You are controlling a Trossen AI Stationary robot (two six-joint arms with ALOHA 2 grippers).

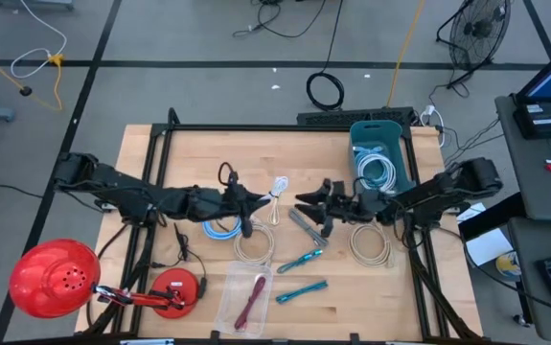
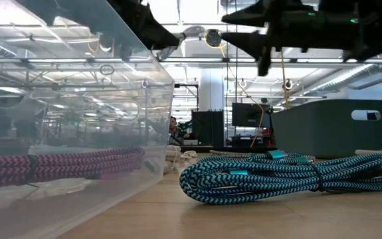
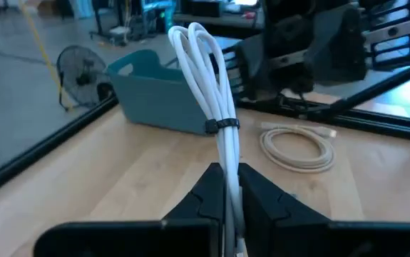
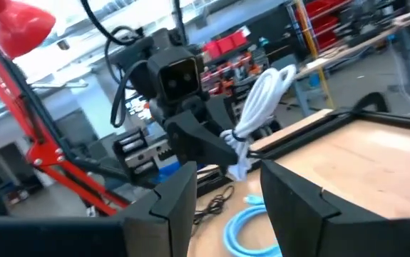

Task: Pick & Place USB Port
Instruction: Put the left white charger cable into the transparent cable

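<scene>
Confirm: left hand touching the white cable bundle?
Touching. Left wrist view shows the left hand with fingers clamped on the white cable bundle.

A red dome-shaded desk lamp stands at the wooden table's corner. A black floor fan and coiled black cable sit on the grey floor beyond.

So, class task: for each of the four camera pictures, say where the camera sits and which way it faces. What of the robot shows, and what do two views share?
High view: overhead, facing straight down on the table; both arms show.
Low view: tabletop height, looking level past the teal braided cable; arms overhead.
Left wrist view: on the left arm, looking past its left pincer, shut on the white cable bundle, toward the teal bin.
Right wrist view: on the right arm, past the open right pincer.
Shared: both wrist views show the white cable bundle.
</scene>
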